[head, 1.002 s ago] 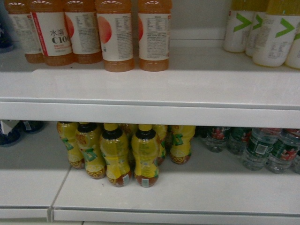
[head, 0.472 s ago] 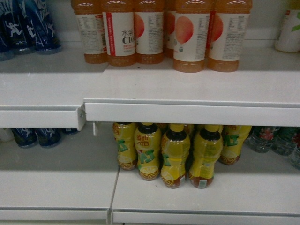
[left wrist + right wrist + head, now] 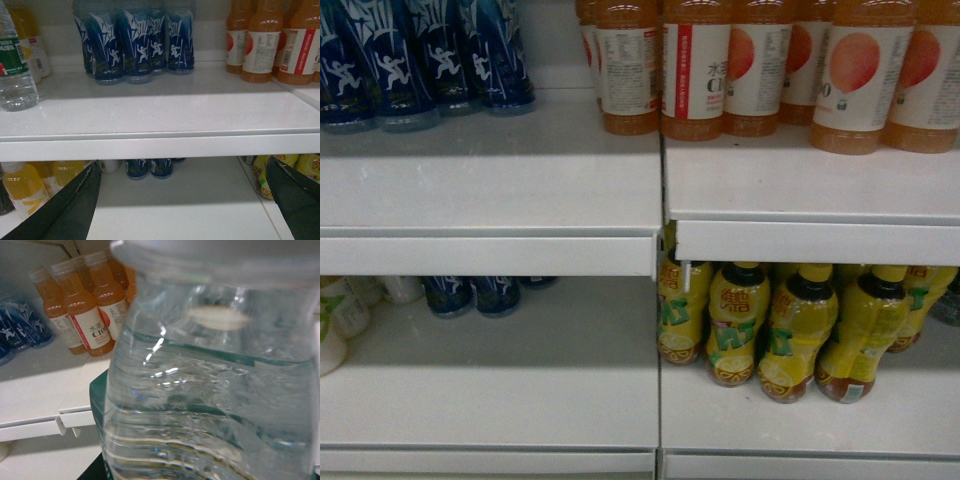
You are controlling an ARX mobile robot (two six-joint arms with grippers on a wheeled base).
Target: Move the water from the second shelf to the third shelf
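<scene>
Filling the right wrist view, water [image 3: 210, 390], right gripper state unclear, left gripper [image 3: 185, 200] apart, orange bottles [image 3: 695, 65] reading "C1".

White shelves run in two tiers, with a seam [image 3: 661, 200] where two sections meet. On the upper shelf [image 3: 490, 180], blue bottles [image 3: 410, 60] stand left of the seam and orange drink bottles [image 3: 760, 65] right of it. On the lower shelf [image 3: 500, 400], yellow bottles [image 3: 790, 325] cluster just right of the seam; more blue bottles [image 3: 470, 295] stand well back on its left, with pale bottles [image 3: 340, 315] at the far left edge.
</scene>
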